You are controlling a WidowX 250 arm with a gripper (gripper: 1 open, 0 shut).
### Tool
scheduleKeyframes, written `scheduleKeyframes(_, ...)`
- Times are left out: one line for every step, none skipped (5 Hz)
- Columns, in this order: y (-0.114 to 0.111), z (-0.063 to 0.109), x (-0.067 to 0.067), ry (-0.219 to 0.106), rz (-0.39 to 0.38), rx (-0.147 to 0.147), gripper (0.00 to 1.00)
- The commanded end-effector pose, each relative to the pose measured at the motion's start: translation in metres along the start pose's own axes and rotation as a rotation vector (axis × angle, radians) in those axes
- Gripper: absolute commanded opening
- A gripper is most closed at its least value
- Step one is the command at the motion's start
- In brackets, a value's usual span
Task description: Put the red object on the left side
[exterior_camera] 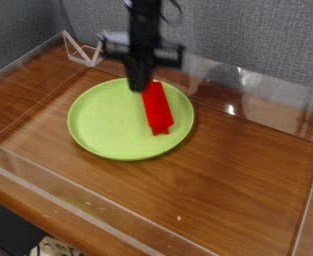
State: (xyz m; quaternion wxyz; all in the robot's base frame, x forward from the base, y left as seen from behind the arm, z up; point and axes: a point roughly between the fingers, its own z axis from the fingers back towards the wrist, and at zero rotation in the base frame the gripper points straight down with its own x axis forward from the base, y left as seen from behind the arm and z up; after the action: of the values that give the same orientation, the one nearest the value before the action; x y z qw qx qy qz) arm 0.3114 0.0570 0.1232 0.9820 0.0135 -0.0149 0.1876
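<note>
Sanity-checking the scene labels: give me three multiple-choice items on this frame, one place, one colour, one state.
1. Where does the red object lie?
A. on the bare wood at left
B. on the green plate
C. outside the clear walls

2. What colour is the plate?
A. lime green
B. blue
C. white

3. How do the gripper fingers stand?
A. spread wide over the wood
B. hidden
C. shut, at the block's far end

Key: 1 B, the block rests on the plate's right half. 2 A, the round dish is bright lime green. 3 C, the fingers form one narrow tip; whether they pinch the block cannot be told.
</note>
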Motion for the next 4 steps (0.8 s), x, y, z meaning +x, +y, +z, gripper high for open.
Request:
scheduleKeyframes(0.041,0.026,-0.007,-0.063,0.081,-0.003,0.0)
scheduleKeyframes(0.033,0.022,-0.01,-0.053,0.08,-0.012,0.0)
scheduleKeyframes(0.023,0.031,-0.021,-0.049,-0.027,-0.024,0.0)
scheduleKeyframes(0.017,0.039,-0.03,-0.045,-0.116,-0.037,0.0)
